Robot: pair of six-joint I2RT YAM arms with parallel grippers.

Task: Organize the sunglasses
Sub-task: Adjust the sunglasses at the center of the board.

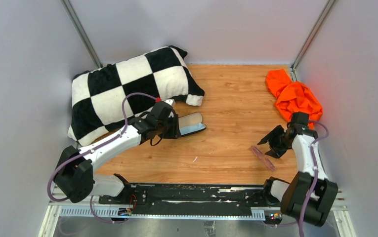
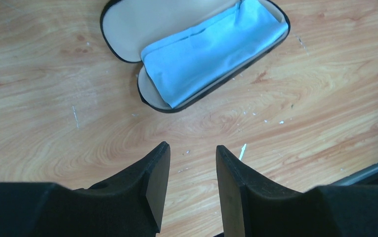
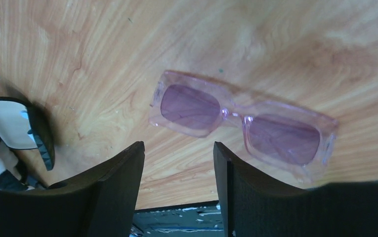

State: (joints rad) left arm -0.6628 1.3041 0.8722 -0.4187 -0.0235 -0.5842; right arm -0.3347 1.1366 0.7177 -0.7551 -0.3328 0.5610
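The translucent pink sunglasses [image 1: 263, 157] lie folded on the wooden table near the front right; in the right wrist view they [image 3: 241, 121] lie lenses up just beyond my fingertips. My right gripper [image 1: 272, 143] [image 3: 179, 148] is open and empty, just above and beside them. The black case [image 1: 190, 124] lies open at the table's middle; the left wrist view shows its beige lining [image 2: 142, 24] and a light blue cloth [image 2: 211, 49] inside. My left gripper [image 1: 174, 127] [image 2: 191, 150] is open and empty, at the case's left end.
A black-and-white checkered pillow [image 1: 127, 89] lies at the back left. An orange cloth [image 1: 293, 96] lies at the back right by the wall. A black rail [image 1: 191, 195] runs along the table's near edge. Grey walls close in both sides.
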